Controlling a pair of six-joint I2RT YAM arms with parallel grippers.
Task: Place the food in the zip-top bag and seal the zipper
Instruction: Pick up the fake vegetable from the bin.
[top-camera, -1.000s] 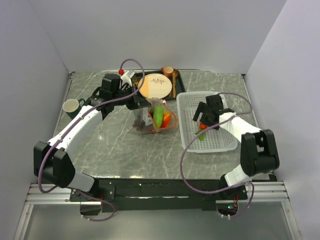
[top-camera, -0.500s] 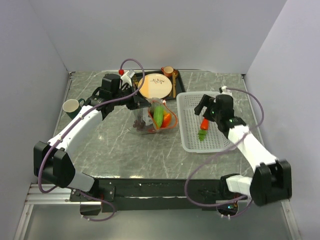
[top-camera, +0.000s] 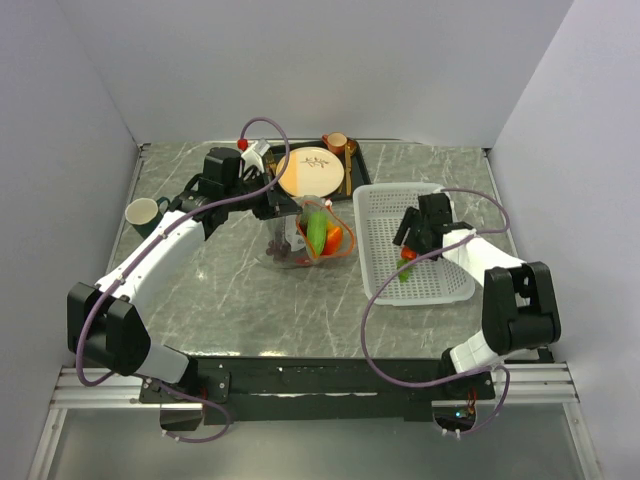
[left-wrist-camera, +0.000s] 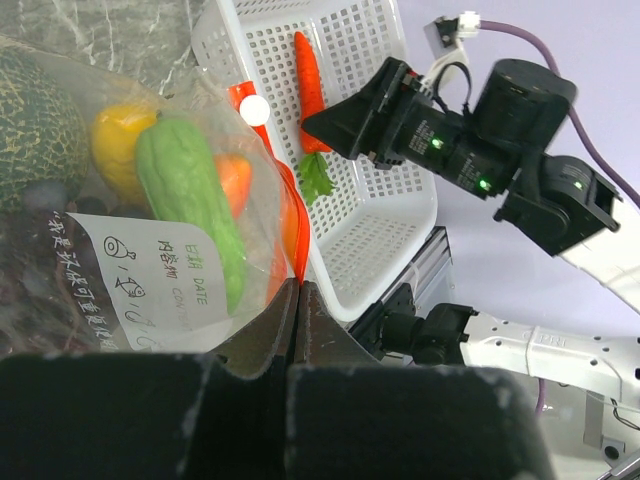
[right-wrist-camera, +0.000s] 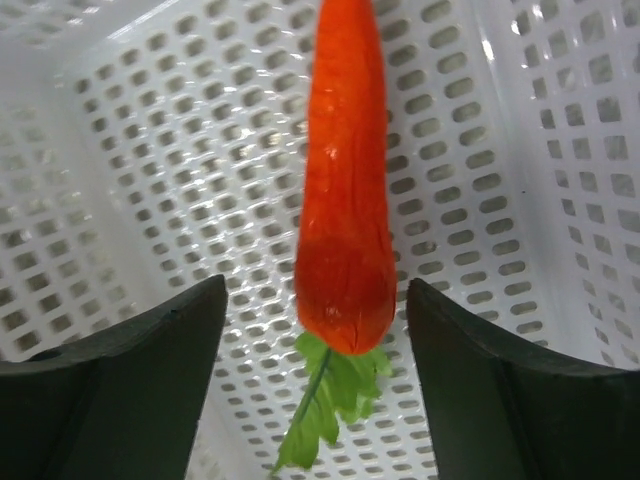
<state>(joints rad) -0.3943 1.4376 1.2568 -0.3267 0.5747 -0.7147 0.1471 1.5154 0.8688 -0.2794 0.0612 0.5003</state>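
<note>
Orange-red toy carrot (right-wrist-camera: 345, 200), three o'clock of clear plastic bag (left-wrist-camera: 150, 280): straddled, ungrasped, by open right gripper (right-wrist-camera: 315, 330); left gripper (left-wrist-camera: 297, 300) pinching bag upright for loading.

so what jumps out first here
The orange-red toy carrot lies in the white mesh basket at right, with the open right gripper straddling it. At centre, the left gripper pinches a clear zip-top bag already stuffed with toy produce.

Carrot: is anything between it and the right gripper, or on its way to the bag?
Nothing blocks the grasp: the carrot lies bare on the basket floor between the right gripper's open fingers, a gap each side. Toward the bag, pinched by the left gripper, only the basket wall intervenes.
</note>
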